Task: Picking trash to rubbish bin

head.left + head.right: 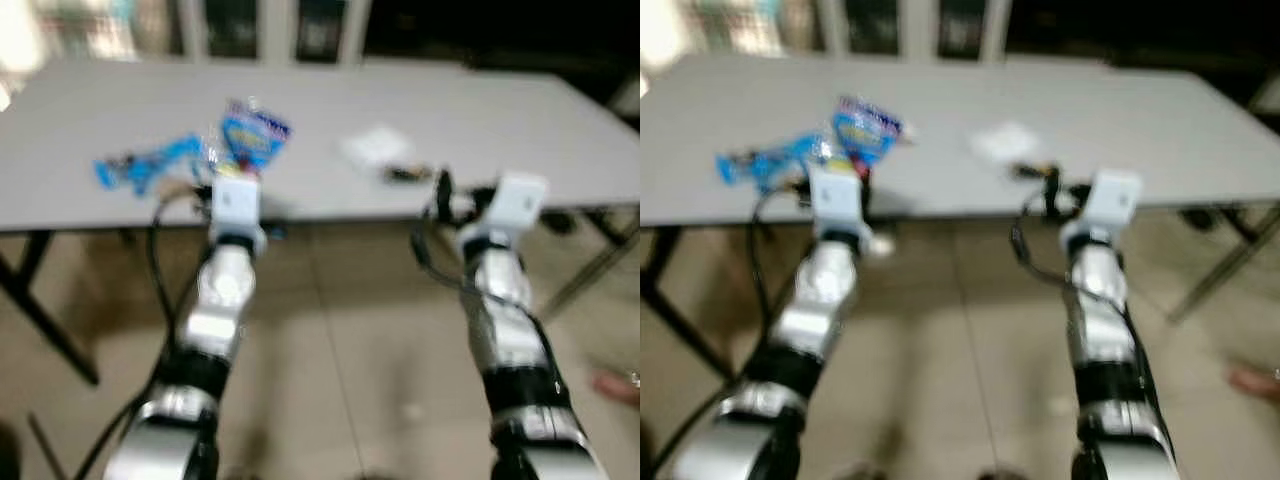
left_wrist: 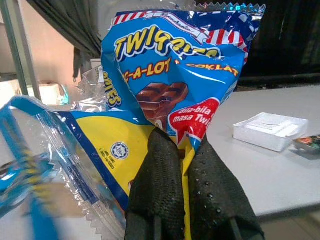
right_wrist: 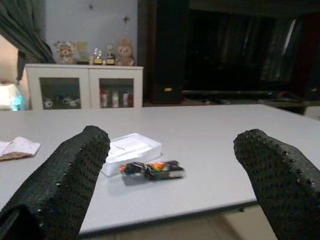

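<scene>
My left gripper [image 2: 182, 165] is shut on a blue and yellow Twiggies snack packet [image 2: 170, 80], holding it upright at the near edge of the grey table [image 1: 330, 120]. That snack packet [image 1: 250, 135] stands above my left wrist in the eye views. A blue wrapper [image 1: 150, 160] lies on the table to its left. My right gripper [image 3: 170, 165] is open at the table's near edge, facing a small dark colourful wrapper [image 3: 151, 170] and a white tray-like piece [image 3: 131, 150]. The white piece [image 1: 375, 147] lies mid-table.
The table's dark legs [image 1: 45, 315] stand at the left and a slanted leg [image 1: 590, 270] at the right. Tiled floor [image 1: 340, 340] lies below my arms. A white cabinet [image 3: 82, 85] with soft toys stands beyond the table.
</scene>
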Robot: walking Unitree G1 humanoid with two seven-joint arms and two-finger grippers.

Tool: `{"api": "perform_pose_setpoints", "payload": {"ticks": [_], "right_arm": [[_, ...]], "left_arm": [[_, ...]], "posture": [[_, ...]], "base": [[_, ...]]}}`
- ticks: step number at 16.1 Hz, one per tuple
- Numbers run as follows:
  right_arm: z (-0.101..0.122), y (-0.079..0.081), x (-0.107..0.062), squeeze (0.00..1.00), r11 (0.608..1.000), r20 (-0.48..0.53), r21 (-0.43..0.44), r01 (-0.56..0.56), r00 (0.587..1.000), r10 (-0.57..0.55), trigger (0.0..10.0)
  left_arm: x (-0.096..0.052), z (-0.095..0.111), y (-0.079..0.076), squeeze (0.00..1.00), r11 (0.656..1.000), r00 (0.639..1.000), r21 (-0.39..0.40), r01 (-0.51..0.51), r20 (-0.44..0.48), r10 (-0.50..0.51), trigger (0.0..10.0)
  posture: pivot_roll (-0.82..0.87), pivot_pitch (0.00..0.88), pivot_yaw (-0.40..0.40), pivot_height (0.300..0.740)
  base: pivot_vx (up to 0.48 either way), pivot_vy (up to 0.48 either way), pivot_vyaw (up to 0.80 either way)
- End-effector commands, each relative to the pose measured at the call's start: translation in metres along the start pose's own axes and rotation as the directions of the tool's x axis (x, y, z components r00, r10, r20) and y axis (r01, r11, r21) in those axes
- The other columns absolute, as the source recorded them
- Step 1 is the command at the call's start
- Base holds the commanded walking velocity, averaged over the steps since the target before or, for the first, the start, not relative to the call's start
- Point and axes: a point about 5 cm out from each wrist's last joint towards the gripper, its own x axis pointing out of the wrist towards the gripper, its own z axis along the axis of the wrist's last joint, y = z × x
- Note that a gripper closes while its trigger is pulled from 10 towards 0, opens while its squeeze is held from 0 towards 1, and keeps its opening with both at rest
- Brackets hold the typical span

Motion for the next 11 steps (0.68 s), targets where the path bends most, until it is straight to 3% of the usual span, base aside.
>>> {"api": "perform_pose_setpoints", "payload": {"ticks": [1, 4, 7, 9, 11], "right_arm": [[0.002, -0.003, 0.001, 0.0, 1.0, 0.009, 0.007, 0.008, 1.0, -0.008, 10.0], [-0.001, -0.005, 0.0, 0.0, 1.0, -0.007, 0.003, 0.018, 1.0, -0.017, 10.0], [-0.015, -0.011, -0.005, 0.0, 0.998, -0.081, 0.037, 0.049, 0.996, -0.046, 10.0], [-0.04, -0.018, -0.015, 0.0, 0.997, -0.195, 0.053, 0.064, 0.979, -0.052, 10.0], [-0.061, -0.023, -0.027, 0.0, 0.998, -0.286, 0.017, 0.064, 0.957, -0.057, 10.0]], "left_arm": [[0.001, 0.003, -0.004, 0.0, 1.0, 1.0, -0.009, 0.004, 0.005, -0.004, 10.0], [0.001, 0.001, -0.003, 0.0, 1.0, 1.0, -0.004, -0.006, -0.008, 0.006, 10.0], [-0.003, -0.016, -0.002, 0.0, 0.999, 0.994, -0.025, 0.021, -0.108, -0.023, 10.0], [-0.01, -0.036, 0.005, 0.0, 1.0, 0.977, -0.006, 0.015, -0.214, -0.016, 10.0], [-0.018, -0.054, 0.006, 0.0, 0.997, 0.953, 0.025, 0.073, -0.297, -0.062, 10.0]], "posture": [[-0.07, 0.03, -0.073, 0.74], [-0.07, 0.035, -0.075, 0.74], [-0.07, 0.046, -0.077, 0.74], [-0.08, 0.049, -0.077, 0.74], [-0.07, 0.053, -0.08, 0.74]], "base": [[-0.304, 0.0, 0.0], [-0.181, 0.0, 0.0], [0.0, 0.0, 0.0], [0.0, 0.0, 0.0], [0.0, 0.0, 0.0]]}}
